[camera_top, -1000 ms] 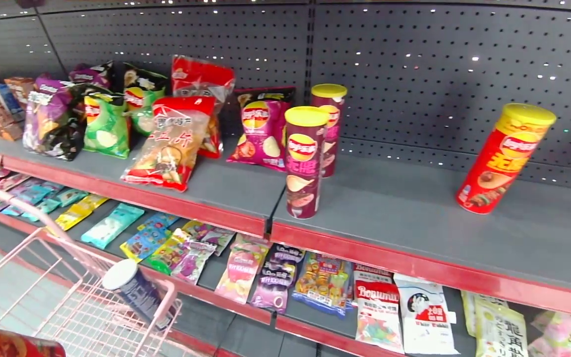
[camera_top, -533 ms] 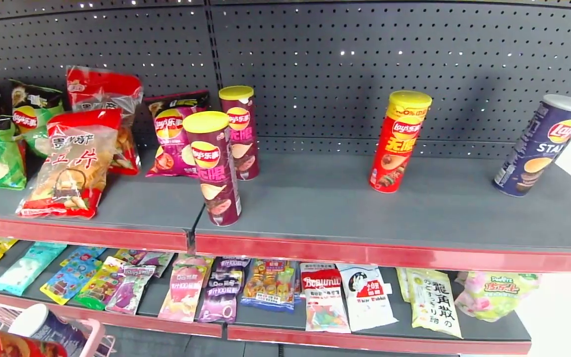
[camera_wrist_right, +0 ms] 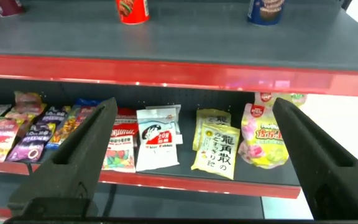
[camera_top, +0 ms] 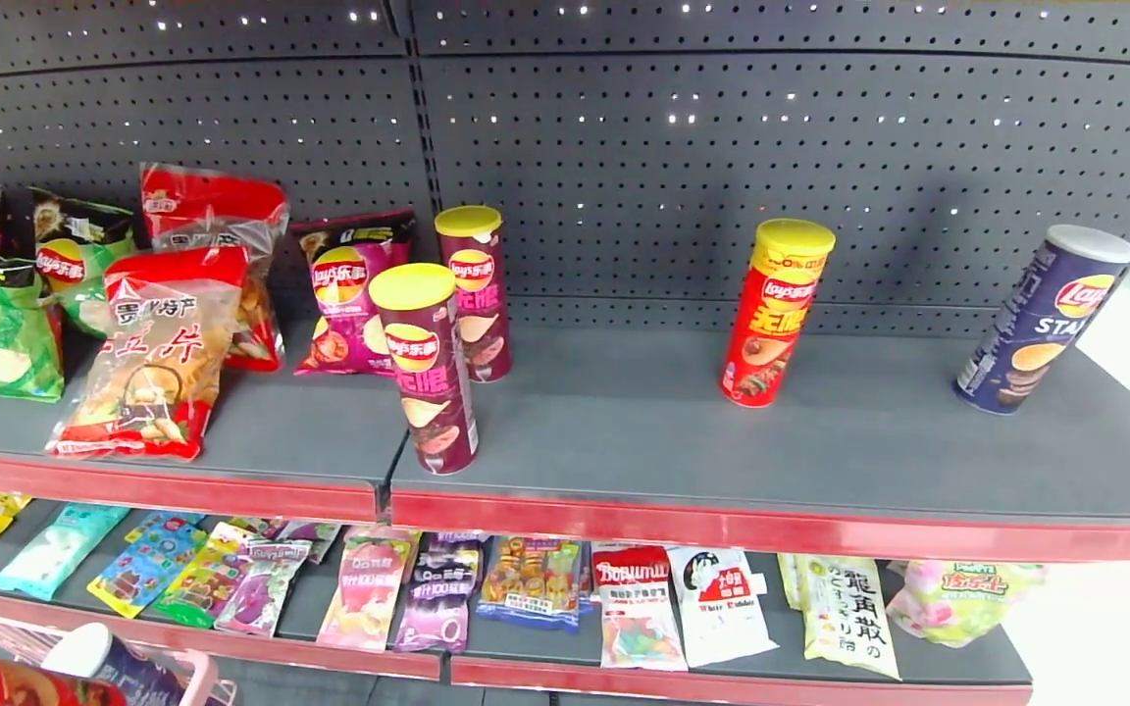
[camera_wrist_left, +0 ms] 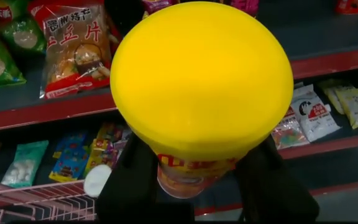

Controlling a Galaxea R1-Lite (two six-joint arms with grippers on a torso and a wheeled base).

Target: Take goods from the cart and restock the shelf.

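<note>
Between the left jaws sits a yellow-lidded red can [camera_wrist_left: 201, 74].

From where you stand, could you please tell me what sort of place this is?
Most likely a shop's snack aisle: a pegboard-backed shelf of chip cans and chip bags, candy packets on the lower shelf, a pink cart nearby. The left pincer grips a yellow-lidded can.

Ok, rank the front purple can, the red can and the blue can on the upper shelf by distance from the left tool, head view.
1. Front purple can, left of middle on the upper shelf, closest to the left tool and its carried can at lower left.
2. Red can, right of middle.
3. Blue can, far right end.
</note>
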